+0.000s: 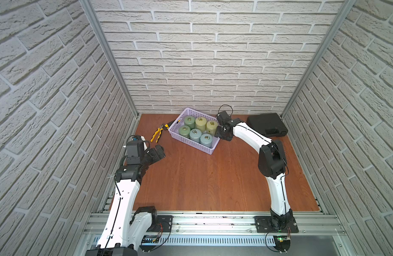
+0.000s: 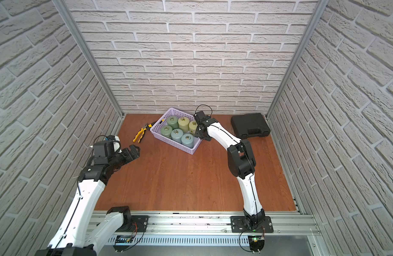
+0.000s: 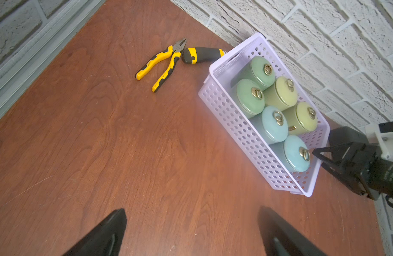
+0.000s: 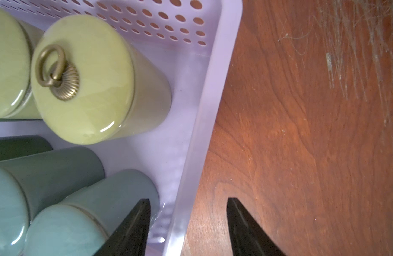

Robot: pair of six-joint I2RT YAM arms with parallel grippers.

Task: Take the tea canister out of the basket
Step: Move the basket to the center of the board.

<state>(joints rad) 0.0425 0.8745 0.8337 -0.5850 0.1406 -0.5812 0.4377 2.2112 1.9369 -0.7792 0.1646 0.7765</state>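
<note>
In both top views the lavender basket (image 1: pixel 188 143) (image 2: pixel 173 144) sits skewed by the far edge of the table (image 1: pixel 202 177). Six tea canisters (image 1: pixel 195 133) (image 2: pixel 176 133) stand upright inside it in two rows of three, ring-topped lids up. The right gripper (image 1: pixel 220 133) (image 2: pixel 200 133) hangs at the basket's right-hand short wall, and the blue canister (image 1: pixel 206 139) (image 2: pixel 187 139) in that end's near corner is just beside it. The left gripper (image 1: pixel 157 150) (image 2: pixel 133 150) hovers well apart, near the table's left edge, spread wide and empty.

Left wrist view: the left gripper (image 3: pixel 192 212) gapes over bare wood. Across the table the right gripper (image 3: pixel 319 159) noses over the basket (image 3: pixel 235 124) rim, next to the blue canister (image 3: pixel 297 153).

Right wrist view, and here's the crux. The right gripper (image 4: pixel 188 204) straddles the basket (image 4: pixel 204 124) wall, with one finger inside close by the blue canister (image 4: pixel 80 221) and the other outside over the wood. The jaws stand partway apart, visibly pinching nothing. The canister lies inward of the jaws, not between them, and its long axis is vertical. A grab looks to need a shift inward across the wall, or the wall itself gets pinched. The right arm is plainly the nearer.
</note>
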